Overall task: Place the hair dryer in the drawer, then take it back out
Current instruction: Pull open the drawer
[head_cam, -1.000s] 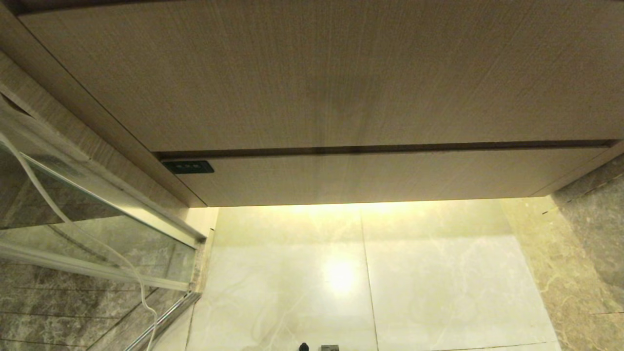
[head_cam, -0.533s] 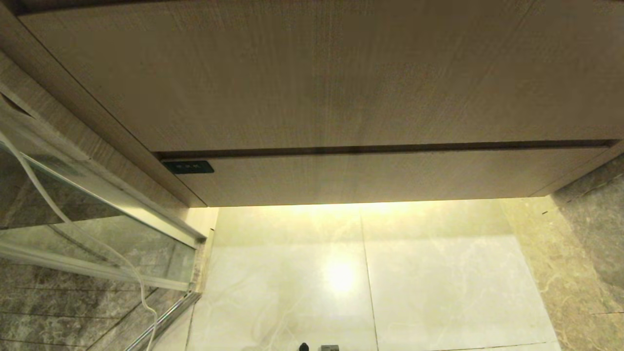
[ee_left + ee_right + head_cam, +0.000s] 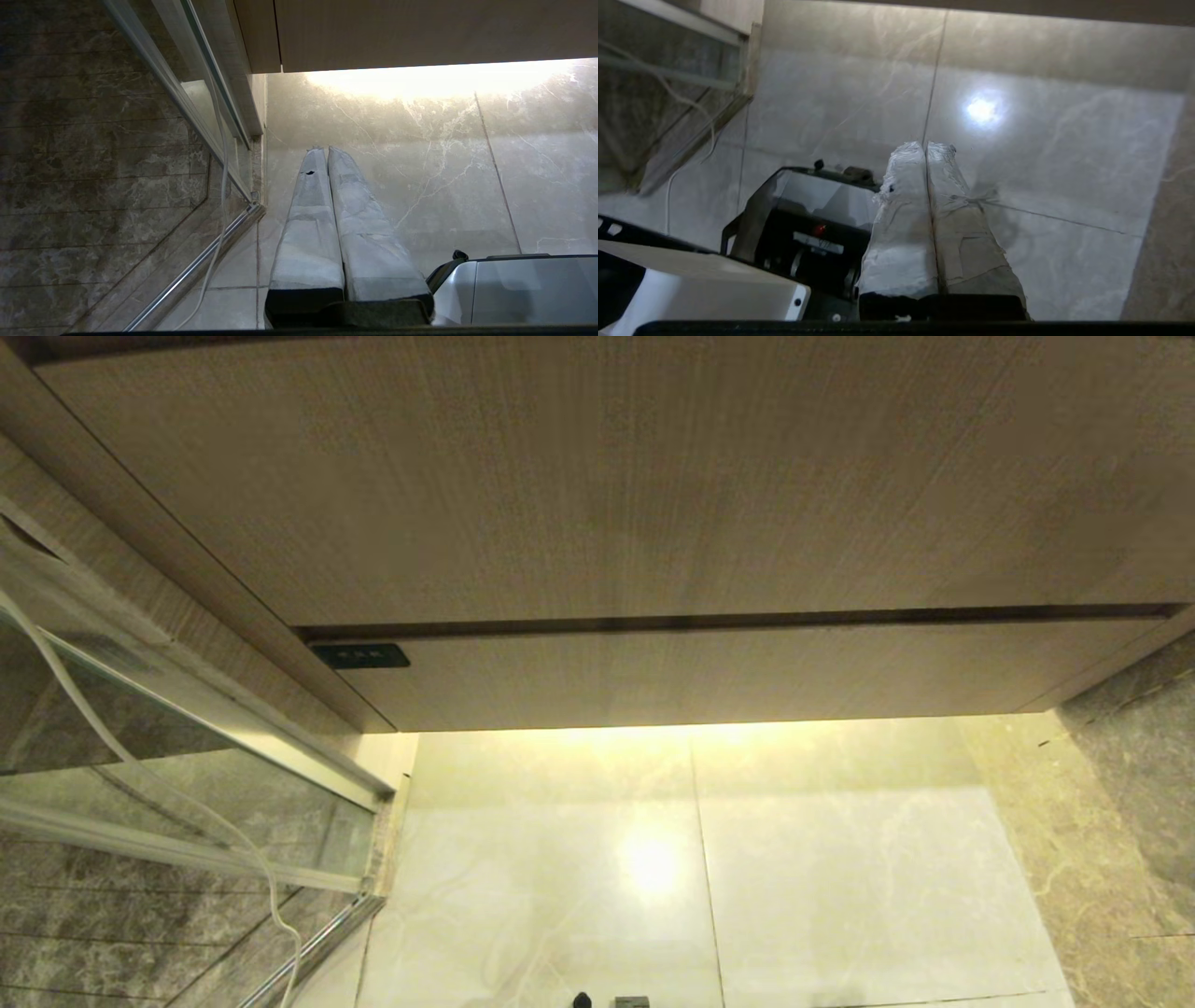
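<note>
I see one drawer (image 3: pixel 747 672), closed; left gripper (image 3: pixel 322 151) and right gripper (image 3: pixel 926 145) both clenched, empty, over the floor (image 3: pixel 840 877).

Dim warm under-cabinet glow, round glare on the glossy floor tiles (image 3: pixel 840 877), soft right-wrist blur.

Wood-grain drawer (image 3: pixel 709 674) shut, flush under taller panel
</note>
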Available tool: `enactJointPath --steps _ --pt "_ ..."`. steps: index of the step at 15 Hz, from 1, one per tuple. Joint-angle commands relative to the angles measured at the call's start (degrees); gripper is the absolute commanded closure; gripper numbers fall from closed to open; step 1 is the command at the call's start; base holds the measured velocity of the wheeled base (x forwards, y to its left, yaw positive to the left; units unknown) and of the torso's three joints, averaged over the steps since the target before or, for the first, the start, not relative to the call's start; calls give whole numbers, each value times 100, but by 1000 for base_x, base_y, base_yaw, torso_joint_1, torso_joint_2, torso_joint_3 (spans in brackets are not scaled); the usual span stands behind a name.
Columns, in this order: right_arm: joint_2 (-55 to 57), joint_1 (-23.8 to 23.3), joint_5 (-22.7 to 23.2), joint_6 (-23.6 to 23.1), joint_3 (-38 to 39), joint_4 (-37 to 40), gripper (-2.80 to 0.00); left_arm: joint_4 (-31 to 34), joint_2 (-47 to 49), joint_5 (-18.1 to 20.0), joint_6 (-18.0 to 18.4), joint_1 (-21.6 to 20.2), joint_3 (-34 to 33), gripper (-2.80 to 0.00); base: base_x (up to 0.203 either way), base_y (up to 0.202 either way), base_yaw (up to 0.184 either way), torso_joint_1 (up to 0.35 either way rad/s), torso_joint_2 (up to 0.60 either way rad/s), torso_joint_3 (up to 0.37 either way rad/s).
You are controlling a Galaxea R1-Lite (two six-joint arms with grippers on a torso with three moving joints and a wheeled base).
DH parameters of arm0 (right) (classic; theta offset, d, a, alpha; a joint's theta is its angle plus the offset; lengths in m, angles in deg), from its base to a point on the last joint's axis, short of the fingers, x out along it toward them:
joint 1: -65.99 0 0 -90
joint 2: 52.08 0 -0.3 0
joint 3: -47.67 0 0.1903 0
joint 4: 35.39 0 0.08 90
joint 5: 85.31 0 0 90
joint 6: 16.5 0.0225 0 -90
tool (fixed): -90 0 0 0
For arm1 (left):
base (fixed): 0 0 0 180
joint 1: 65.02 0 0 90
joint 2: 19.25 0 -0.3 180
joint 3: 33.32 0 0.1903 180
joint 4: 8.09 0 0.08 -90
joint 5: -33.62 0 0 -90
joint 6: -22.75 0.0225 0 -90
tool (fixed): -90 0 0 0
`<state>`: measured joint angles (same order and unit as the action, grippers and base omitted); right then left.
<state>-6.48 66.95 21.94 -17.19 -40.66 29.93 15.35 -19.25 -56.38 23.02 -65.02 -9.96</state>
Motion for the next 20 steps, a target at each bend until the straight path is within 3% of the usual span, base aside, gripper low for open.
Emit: enactJointPath --steps 1,5,8,9,10,13,15,18,20 --pt "1286 239 144 -26 -250 -25 0 1 -9 0 0 0 -9 0 0 0 0 0 0 0" --pt "2266 716 12 -245 -573 102 0 1 0 0 0 0 -9 0 0 0 0 0 0 0" --pt "2515 865 321 -477 -616 237 0 1 0 0 0 0 -2 0 0 0 0 0 0 0" --pt "2566 897 441 -529 -611 245 -205 1 0 0 0 0 -9 0 0 0 0 0 0 0" --pt "2684 974 452 -736 -581 263 -280 1 -8 0 0 0 -8 0 0 0 0 0 0 0" --pt "3039 1015 468 -2120 -405 471 -280 1 0 0 0 0 -9 0 0 0 0 0 0 0" --pt "3353 1014 439 -3455 -290 390 -280 1 0 0 0 0 -5 0 0 0 0 0 0 0" --pt "3793 1034 83 -4917 -103 -139 -280 1 0 0 0 0 -1 0 0 0 0 0 0 0" --pt "3897 1039 -33 -5315 51 -560 -280 1 0 0 0 0 -9 0 0 0 0 0 0 0"
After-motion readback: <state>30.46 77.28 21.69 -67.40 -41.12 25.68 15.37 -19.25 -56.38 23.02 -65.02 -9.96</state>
